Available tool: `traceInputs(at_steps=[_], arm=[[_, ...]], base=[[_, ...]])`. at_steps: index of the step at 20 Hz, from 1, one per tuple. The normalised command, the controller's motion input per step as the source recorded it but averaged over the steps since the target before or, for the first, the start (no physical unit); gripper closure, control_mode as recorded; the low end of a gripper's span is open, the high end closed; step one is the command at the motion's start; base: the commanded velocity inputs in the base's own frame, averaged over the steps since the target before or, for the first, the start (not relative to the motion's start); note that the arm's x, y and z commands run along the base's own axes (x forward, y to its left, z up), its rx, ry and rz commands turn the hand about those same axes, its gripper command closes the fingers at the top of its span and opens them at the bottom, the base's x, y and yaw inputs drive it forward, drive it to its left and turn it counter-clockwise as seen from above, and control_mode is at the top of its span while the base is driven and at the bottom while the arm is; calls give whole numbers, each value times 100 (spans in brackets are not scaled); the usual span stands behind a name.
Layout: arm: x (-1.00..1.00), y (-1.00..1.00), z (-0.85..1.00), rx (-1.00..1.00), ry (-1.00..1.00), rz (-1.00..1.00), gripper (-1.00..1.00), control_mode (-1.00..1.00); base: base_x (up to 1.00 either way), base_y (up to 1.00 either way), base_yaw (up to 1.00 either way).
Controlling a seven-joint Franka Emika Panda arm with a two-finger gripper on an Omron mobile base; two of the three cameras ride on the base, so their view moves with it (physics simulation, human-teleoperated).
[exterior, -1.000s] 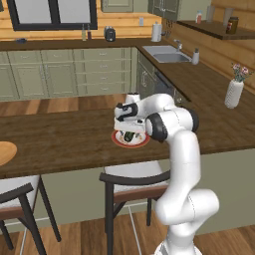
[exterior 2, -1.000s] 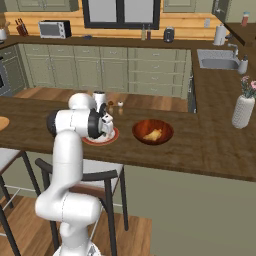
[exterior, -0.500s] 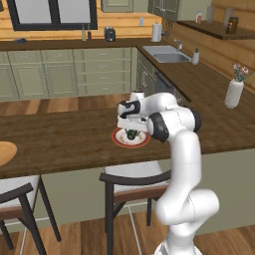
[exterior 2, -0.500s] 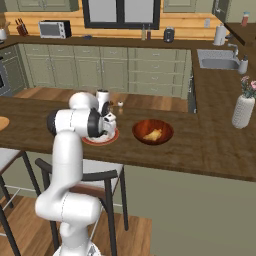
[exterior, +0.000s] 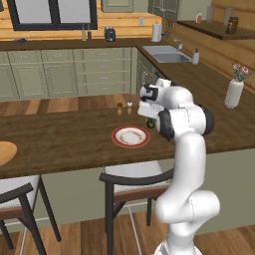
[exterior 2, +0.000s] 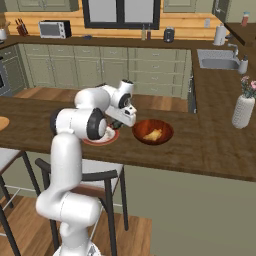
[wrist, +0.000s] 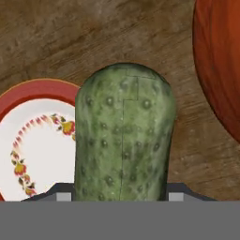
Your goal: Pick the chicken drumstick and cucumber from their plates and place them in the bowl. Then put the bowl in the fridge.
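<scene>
Here the claw (wrist: 121,199) is clamping the cucumber (wrist: 124,133); the hand view is showing the red-rimmed plate (wrist: 33,140) at nine o'clock, the bowl (wrist: 220,61) at two.

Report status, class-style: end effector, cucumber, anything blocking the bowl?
End effector shut on cucumber. Cucumber lifted off red-rimmed plate. Drumstick already in bowl. Nothing blocking.

cucumber (wrist: 124,136) lower end hidden at frame bottom, bowl (wrist: 219,61) cut by right edge
</scene>
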Motion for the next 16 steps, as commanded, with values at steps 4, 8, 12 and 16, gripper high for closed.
traceInputs(at_steps=[4,8,12,16], arm=[[0,-100,12,0,2,0,100,-100],[1,-100,0,0,0,0,100,-100],[3,-72,-8,-2,0,0,100,-100],[34,-50,-8,-1,0,1,100,-100]], base=[[0,0,0],[0,0,0],[0,0,0],[0,0,0]])
